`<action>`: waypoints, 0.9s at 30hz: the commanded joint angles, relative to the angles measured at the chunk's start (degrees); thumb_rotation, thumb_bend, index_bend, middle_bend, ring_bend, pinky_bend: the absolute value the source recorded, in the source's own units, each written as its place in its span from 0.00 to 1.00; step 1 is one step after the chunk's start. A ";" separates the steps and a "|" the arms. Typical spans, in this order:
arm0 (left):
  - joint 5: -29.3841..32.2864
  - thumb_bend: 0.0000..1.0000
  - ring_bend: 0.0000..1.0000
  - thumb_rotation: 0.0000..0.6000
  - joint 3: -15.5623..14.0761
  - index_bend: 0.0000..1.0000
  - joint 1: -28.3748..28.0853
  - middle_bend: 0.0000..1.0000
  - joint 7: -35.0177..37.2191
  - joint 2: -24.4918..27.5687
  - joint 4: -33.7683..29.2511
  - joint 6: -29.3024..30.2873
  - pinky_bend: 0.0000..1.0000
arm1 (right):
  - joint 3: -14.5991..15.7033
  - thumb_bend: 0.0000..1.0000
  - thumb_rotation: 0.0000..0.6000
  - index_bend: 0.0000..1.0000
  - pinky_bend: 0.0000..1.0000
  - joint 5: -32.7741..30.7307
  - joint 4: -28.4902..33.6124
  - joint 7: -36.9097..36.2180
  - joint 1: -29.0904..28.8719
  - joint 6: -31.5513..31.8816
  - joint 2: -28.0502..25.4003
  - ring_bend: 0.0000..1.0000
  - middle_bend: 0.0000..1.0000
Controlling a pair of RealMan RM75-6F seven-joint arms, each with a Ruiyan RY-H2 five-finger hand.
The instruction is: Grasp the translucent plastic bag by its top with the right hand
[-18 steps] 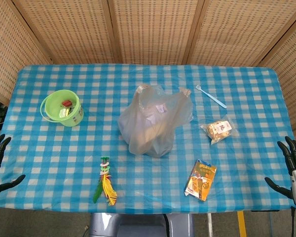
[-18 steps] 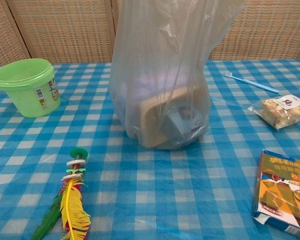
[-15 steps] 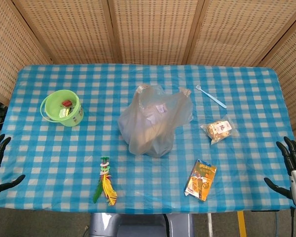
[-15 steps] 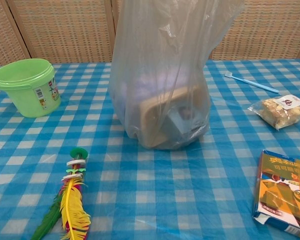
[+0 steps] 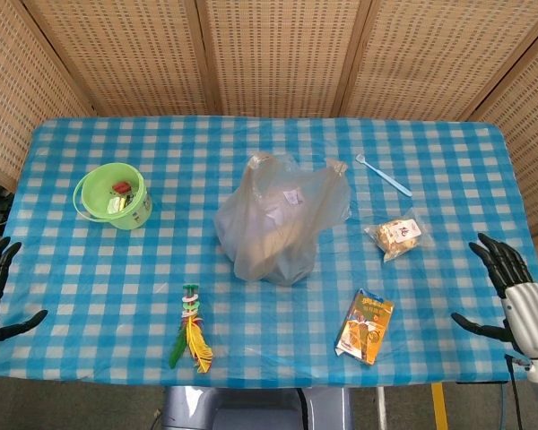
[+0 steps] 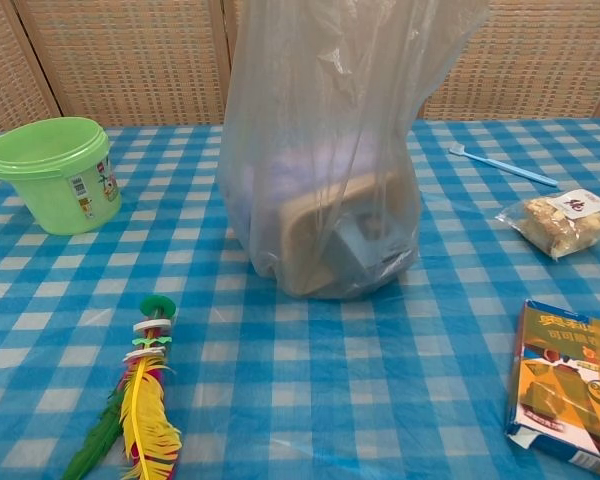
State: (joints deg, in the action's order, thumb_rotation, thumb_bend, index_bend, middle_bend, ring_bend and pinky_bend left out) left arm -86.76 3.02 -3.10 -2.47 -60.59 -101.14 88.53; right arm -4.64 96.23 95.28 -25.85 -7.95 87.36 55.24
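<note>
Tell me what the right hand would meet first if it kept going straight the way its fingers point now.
Probably nothing. The right hand points up and slightly left along the table's right edge, passing right of the snack packet; depth is unclear.

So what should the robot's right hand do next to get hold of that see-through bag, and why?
Probably lift and swing the right hand inward toward the top of the translucent plastic bag. That hand hovers open at the table's right edge, far from the bag, with a small wrapped snack packet lying between them.
</note>
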 commanded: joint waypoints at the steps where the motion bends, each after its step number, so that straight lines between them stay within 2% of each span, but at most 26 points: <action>1: 1.14 0.00 0.00 1.00 0.49 0.00 -0.45 0.00 -0.69 -0.39 0.12 -0.80 0.00 | -2.18 0.00 1.00 0.00 0.00 2.74 5.00 -23.85 -10.76 -9.87 -6.68 0.00 0.00; 5: 2.88 0.00 0.00 1.00 1.01 0.00 -1.14 0.00 -1.78 -0.83 0.08 -2.23 0.00 | -3.34 0.00 1.00 0.00 0.00 1.93 5.75 -35.98 -16.92 -16.85 -9.67 0.00 0.00; 10: 5.25 0.00 0.00 1.00 1.77 0.00 -1.99 0.00 -3.00 -1.33 0.19 -3.90 0.00 | -4.14 0.00 1.00 0.00 0.00 1.64 6.64 -45.88 -22.90 -23.40 -10.60 0.00 0.00; 16: 7.34 0.00 0.00 1.00 2.49 0.00 -2.70 0.00 -3.96 -1.63 0.14 -5.13 0.00 | -4.21 0.00 1.00 0.00 0.00 2.15 5.75 -53.76 -28.23 -28.80 -10.74 0.00 0.01; 19: 8.02 0.00 0.00 1.00 2.82 0.00 -3.01 0.00 -4.28 -1.69 0.18 -5.47 0.00 | -4.39 0.00 1.00 0.00 0.00 1.87 5.20 -56.59 -30.60 -30.72 -9.98 0.00 0.02; 27: 9.85 0.00 0.00 1.00 3.36 0.00 -3.80 0.00 -4.87 -1.84 0.18 -6.77 0.00 | -5.73 0.00 1.00 0.00 0.00 -1.12 4.65 -57.03 -36.36 -36.81 -8.10 0.00 0.02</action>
State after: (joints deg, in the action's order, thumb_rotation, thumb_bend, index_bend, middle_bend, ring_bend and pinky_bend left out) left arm -77.07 6.30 -6.80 -7.26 -62.41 -100.96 81.89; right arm -9.80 96.30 100.04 -82.97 -42.64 52.42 46.48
